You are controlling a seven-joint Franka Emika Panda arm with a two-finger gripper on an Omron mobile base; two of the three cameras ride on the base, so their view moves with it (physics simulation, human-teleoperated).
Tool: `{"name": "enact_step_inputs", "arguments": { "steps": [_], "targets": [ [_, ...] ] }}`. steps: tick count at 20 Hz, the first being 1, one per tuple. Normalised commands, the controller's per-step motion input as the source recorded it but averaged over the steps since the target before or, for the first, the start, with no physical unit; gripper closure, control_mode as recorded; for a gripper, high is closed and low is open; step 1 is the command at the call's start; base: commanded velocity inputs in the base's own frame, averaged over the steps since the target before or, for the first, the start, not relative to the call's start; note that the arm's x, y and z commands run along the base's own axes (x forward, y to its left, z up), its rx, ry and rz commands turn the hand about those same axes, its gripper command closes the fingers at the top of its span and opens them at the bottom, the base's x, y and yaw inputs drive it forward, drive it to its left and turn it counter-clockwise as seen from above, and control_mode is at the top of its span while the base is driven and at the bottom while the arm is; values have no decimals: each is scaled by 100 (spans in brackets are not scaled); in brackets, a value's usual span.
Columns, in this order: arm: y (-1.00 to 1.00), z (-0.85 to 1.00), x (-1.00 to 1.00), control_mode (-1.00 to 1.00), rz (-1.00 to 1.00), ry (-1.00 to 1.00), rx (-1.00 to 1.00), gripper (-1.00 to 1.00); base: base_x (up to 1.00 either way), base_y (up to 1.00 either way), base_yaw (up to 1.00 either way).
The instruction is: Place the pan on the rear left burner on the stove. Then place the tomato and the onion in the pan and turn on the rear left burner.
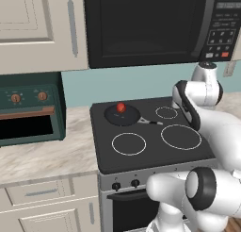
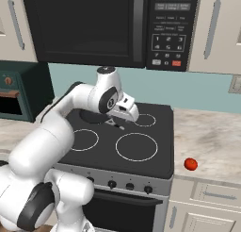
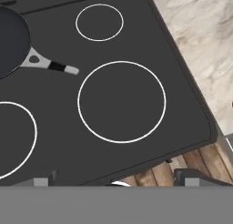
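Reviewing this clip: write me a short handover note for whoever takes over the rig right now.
Gripper: open, empty, above the stove top.
Pan: on the rear left burner, handle toward the front right ring.
One red round item sits in the pan, probably the tomato.
Another red round item lies on the counter right of the stove; I cannot tell whether it is the onion.
Done: pan placed, one item in.
Left: second item, then the burner knob.

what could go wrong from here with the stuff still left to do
1. The red round item on the right counter sits near the front edge; a clumsy grasp could roll it off.
2. The pan handle juts over the stove; the open end effector could bump it and shift the pan.
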Motion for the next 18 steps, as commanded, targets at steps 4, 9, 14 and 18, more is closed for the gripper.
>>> {"name": "enact_step_inputs", "arguments": {
  "steps": [4, 9, 14, 18],
  "targets": [
    [-50, -5, -13, -100, -2, 1, -4, -100, 0, 0, 0],
    [-53, -7, -6, -100, -1, 1, -3, -100, 0, 0, 0],
    [-58, -14, 0, -100, -1, 2, -2, -100, 0, 0, 0],
    [-55, -23, 0, -100, 0, 1, 0, -100, 0, 0, 0]
  ]
}}
